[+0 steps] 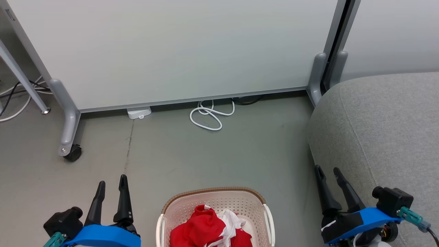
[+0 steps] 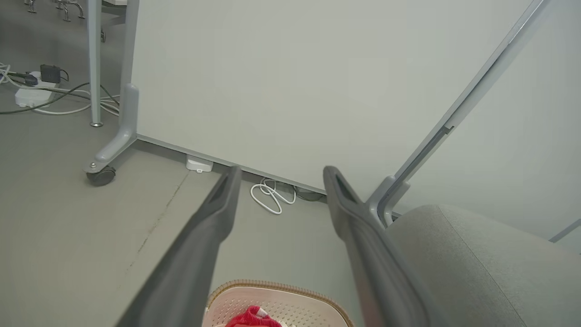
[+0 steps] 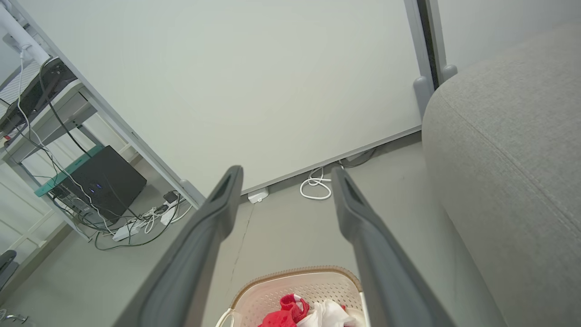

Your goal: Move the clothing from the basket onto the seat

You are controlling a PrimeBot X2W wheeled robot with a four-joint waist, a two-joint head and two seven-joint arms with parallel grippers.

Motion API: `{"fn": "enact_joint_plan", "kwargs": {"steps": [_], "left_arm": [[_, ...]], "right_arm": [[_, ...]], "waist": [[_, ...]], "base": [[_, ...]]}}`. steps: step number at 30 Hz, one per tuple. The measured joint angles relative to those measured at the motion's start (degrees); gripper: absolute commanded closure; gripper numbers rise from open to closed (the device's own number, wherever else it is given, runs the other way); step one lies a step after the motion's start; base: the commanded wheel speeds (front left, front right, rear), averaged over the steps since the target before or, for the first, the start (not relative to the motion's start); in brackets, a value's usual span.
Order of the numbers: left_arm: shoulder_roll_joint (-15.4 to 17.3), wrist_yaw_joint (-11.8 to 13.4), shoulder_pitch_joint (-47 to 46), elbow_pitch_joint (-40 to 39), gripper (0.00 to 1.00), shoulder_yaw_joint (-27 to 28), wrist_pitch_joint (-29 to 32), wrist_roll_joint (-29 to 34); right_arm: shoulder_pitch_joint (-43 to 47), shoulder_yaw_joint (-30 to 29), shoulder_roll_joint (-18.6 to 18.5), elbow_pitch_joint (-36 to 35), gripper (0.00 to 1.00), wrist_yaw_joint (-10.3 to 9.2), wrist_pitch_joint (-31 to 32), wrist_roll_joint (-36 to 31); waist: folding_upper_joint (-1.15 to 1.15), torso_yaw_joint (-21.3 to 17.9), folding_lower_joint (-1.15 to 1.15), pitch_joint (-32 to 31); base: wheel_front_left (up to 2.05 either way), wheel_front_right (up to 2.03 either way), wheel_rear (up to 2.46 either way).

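Both tools are hovering empty above the floor (image 1: 192, 161). The left gripper (image 1: 112, 181) is sitting off the basket's left side with its two dark fingers parted and nothing between them. The right gripper (image 1: 328, 169) is matching it on the other side, its fingers likewise spread and bare, hanging just beside the front edge of the seat (image 1: 384, 130). The basket (image 1: 214, 189) is standing on the floor between the two arms, close under the robot, and the clothing (image 1: 202, 226) is lying heaped inside it, red folds with white fabric bunched against them, none of it reaching over the rim. This looks like a ready stance: by flanking the basket, either arm is keeping a short reach down into the pile, and the spread fingers are leaving room to close over a fold. The right arm seems better placed for the carry, since the seat is rising immediately to that side. A wheeled partition (image 1: 178, 51) and a coiled white cable (image 1: 207, 116) are lying well beyond the basket, out of the likely path.
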Motion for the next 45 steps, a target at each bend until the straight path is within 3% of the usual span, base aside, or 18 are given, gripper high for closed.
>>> {"fn": "enact_joint_plan", "kwargs": {"steps": [45], "left_arm": [[-0.22, -0.63, 0.34, 1.11, 0.0, -0.57, -5.28, 15.86]], "right_arm": [[-0.48, 2.16, -0.19, 0.08, 0.0, 0.02, -4.25, -18.94]], "waist": [[0.0, -0.45, 0.0, -0.27]], "base": [[0.0, 0.0, 0.0]]}}
